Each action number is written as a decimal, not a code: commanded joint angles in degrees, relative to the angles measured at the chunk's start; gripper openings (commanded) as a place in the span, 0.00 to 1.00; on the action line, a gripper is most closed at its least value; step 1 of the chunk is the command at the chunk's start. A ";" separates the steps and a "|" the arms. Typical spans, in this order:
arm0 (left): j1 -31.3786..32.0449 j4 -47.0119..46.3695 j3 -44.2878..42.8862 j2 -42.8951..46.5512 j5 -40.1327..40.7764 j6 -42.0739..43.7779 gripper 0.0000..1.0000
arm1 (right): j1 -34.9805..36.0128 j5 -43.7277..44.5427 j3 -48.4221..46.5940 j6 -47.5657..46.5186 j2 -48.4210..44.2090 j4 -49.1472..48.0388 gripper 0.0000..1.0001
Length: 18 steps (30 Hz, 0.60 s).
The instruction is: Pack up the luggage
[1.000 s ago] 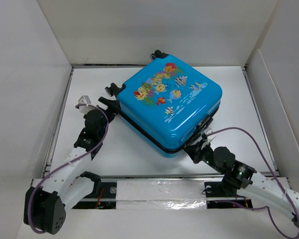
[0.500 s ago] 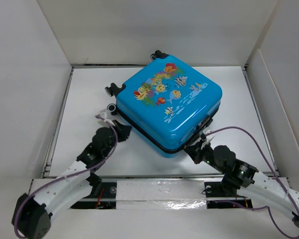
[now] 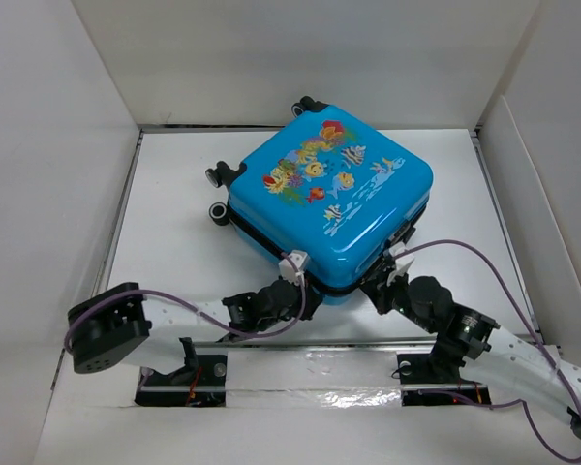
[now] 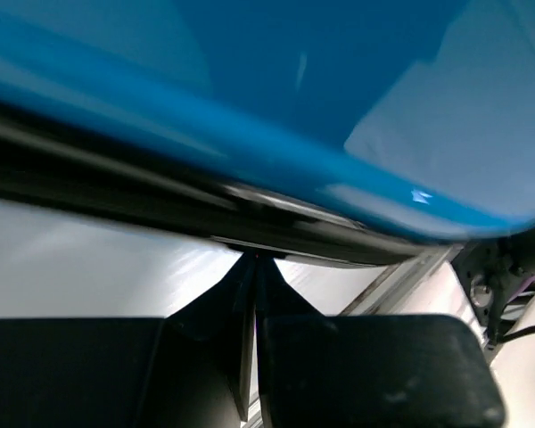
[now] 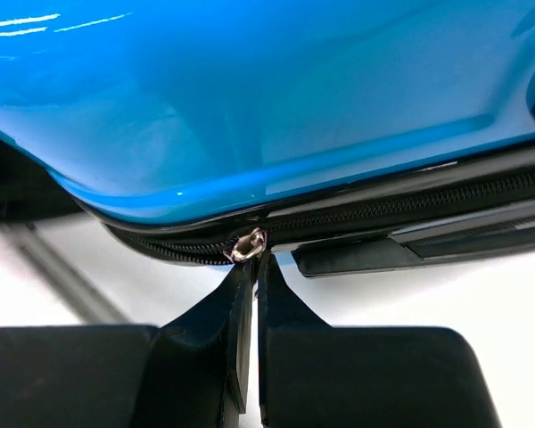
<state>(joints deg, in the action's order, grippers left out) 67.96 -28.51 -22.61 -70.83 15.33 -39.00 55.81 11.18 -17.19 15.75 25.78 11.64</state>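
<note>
The right gripper's (image 5: pixel 252 266) two fingers are pressed together with almost no gap, and their tips nip the lower end of one small metal zipper pull (image 5: pixel 247 245) hanging from the black zipper track (image 5: pixel 383 210) under the blue shell. The left gripper's (image 4: pixel 252 266) two fingers are likewise closed flat against each other. Their tips touch the dark seam band (image 4: pixel 116 192) of the case, but that wrist view is blurred and shows nothing caught between them. From above, the two grippers meet the luggage (image 3: pixel 339 199) on either side of its near corner, the left gripper (image 3: pixel 305 283) just left of that corner and the right gripper (image 3: pixel 382 281) just right of it, with both at the level of the black seam. The one suitcase lies flat and closed with its fish-and-coral print facing up. It is turned diagonally and sits toward the far, slightly right part of the white table (image 3: pixel 174 262). Three black wheels are visible: two at its left corner (image 3: pixel 214 175) (image 3: pixel 219 212) and one at the far corner (image 3: pixel 307 104). The left arm (image 3: pixel 174 315) lies low across the near edge and reaches rightward. The right arm (image 3: pixel 494 339) comes in from the near right. Each of the two arms carries one purple cable (image 3: pixel 474 257). White walls (image 3: pixel 300 58) enclose the table on three sides.
</note>
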 commanded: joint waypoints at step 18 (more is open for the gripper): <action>-4.33 -20.18 -27.23 -26.65 -8.30 2.36 0.00 | 22.94 1.36 -13.93 1.39 16.40 -18.57 0.00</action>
<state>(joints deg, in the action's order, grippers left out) 65.49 -39.22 -43.29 -96.73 6.94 -36.80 74.35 28.80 -28.14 13.02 40.99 13.67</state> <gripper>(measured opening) 0.000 0.037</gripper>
